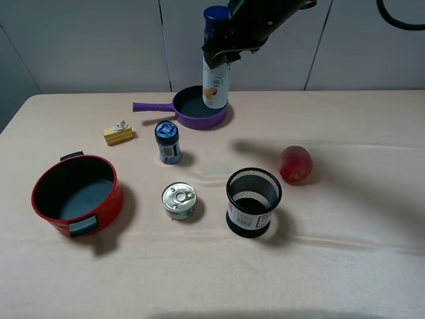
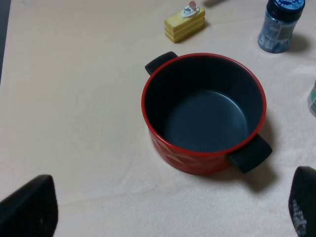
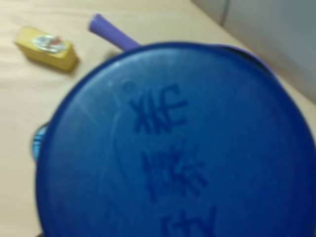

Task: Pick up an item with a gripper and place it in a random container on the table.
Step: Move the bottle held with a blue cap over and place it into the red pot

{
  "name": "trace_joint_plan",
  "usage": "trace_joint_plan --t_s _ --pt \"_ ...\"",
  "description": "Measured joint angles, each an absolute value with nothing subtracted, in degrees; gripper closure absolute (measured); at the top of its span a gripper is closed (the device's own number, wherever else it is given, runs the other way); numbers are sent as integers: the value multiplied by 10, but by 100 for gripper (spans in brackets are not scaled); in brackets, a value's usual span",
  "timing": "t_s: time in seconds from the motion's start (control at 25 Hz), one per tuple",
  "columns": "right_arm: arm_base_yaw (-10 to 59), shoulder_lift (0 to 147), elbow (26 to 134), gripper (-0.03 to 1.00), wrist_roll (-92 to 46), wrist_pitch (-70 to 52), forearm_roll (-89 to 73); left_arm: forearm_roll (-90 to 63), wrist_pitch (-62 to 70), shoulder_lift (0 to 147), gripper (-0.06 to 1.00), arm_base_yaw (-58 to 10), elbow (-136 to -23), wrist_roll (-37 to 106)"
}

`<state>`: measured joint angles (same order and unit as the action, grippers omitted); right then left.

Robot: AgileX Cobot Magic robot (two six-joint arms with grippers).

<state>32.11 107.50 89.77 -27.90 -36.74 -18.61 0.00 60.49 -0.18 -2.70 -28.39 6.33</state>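
Note:
The tall white bottle (image 1: 214, 83) with a dark blue cap stands upright over the purple pan (image 1: 199, 109) at the back of the table (image 1: 345, 266). My right gripper (image 1: 222, 53) is shut on its upper part. In the right wrist view the blue cap (image 3: 173, 143) fills almost the whole frame and hides the jaws. The round red pot (image 1: 106, 206) with black handles sits at the front left, empty. My left gripper (image 2: 166, 207) is open above the cloth just short of the pot (image 2: 187, 160); its dark fingertips (image 2: 29, 207) show at the frame's corners.
A short blue-lidded jar (image 1: 168, 141) and a tin can (image 1: 178, 200) stand mid-table. A black mesh cup (image 1: 253, 201) and a red fruit (image 1: 295, 164) are to the right. A yellow cake toy (image 1: 119, 132) lies left of the jar.

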Motion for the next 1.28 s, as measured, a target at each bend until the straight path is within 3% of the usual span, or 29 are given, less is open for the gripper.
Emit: trace_joint_plan --t_s 0.88,1.28 --pt "511 1075 898 61 -257 -343 -188 0 605 -2 0 -27 -284 63" --pt "552 1075 898 61 -256 -297 -188 0 605 -2 0 -27 -284 63"
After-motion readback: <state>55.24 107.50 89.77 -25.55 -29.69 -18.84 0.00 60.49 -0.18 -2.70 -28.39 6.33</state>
